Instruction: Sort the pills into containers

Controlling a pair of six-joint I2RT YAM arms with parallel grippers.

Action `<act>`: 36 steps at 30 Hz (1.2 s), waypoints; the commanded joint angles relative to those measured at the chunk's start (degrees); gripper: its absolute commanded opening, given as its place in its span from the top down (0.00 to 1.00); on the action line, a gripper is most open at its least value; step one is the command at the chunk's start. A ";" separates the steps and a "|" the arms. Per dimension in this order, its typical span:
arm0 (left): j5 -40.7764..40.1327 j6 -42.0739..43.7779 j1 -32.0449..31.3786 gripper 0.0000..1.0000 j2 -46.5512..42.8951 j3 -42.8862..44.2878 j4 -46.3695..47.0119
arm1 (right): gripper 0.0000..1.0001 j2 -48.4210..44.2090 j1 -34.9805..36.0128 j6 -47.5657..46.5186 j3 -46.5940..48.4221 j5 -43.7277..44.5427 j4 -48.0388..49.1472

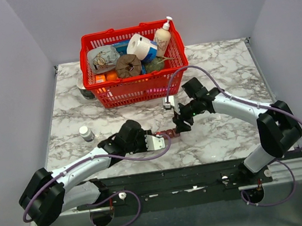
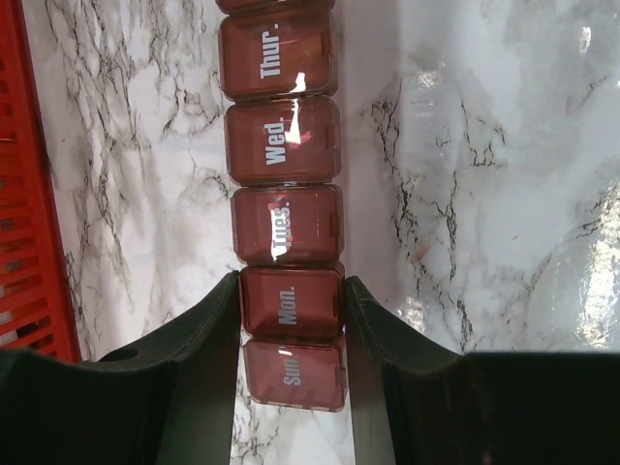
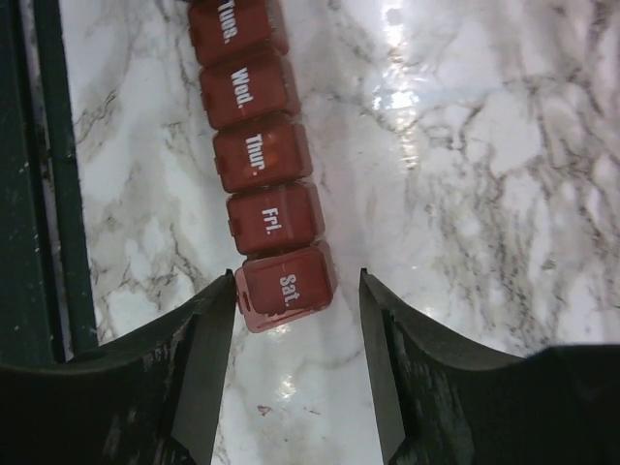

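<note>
The containers [image 2: 286,223], probably a light, stiff, slippery plastic strip, lie by the near edge of the worktop [image 1: 223,69], about its middle. The left pincer [image 2: 291,295] is clamped across the narrow sides, a good hold. The right pincer [image 3: 297,291] stands apart around the Sat. end.

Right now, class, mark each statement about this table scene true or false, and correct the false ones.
1. The left gripper is shut on the pill organizer at its Mon. compartment. True.
2. The right gripper straddles the Wed. compartment. False: it straddles the Sat. compartment, with a gap on one side.
3. The red basket is empty. False: it holds a pump bottle and other goods.
4. A small bottle stands on the table outside the basket. True.
</note>
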 commanded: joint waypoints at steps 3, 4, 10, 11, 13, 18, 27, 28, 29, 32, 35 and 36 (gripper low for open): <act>1.64 0.66 -0.46 1.00 -0.22 -0.31 1.59 | 0.45 -3.55 -0.54 5.78 -2.58 8.97 10.35; 1.90 0.57 -0.46 1.00 -0.30 -0.31 1.59 | 0.48 -3.64 -0.54 6.57 -2.93 11.33 11.07; 3.31 -0.66 -0.46 1.00 -0.22 -0.31 2.90 | 0.62 -3.12 -0.46 7.55 -3.90 16.44 14.68; 3.49 -0.75 -0.46 1.00 -0.04 -0.23 3.17 | 0.65 -2.85 -0.46 7.63 -3.90 16.80 14.85; 3.58 -1.18 -0.46 1.00 0.48 -0.14 3.17 | 0.65 -1.89 -0.37 7.81 -3.81 17.15 14.94; 3.75 -1.62 -0.46 1.00 2.24 0.39 3.61 | 0.66 -0.74 -0.28 8.95 -2.93 17.77 14.68; 0.06 -3.64 -0.46 1.00 9.97 3.46 3.61 | 0.32 -11.37 -2.56 6.76 -2.75 6.36 9.06; -0.72 -3.91 -0.46 1.00 10.59 3.73 3.78 | 0.32 -12.51 -3.52 6.32 -3.02 2.69 8.36; -0.90 -4.08 -0.46 1.00 11.20 4.25 3.61 | 0.31 -13.39 -4.05 4.58 -3.45 1.26 7.57; -1.96 -5.49 -0.46 1.00 12.96 5.13 3.70 | 0.30 -16.82 -6.25 4.30 -4.33 -2.17 7.21; -3.88 -7.25 -0.46 0.69 13.49 5.22 4.92 | 0.30 -18.23 -8.36 4.30 -4.42 -2.97 7.12; -3.98 -7.42 -0.46 0.60 12.88 5.05 5.19 | 0.30 -18.41 -8.71 4.12 -4.51 -3.15 6.95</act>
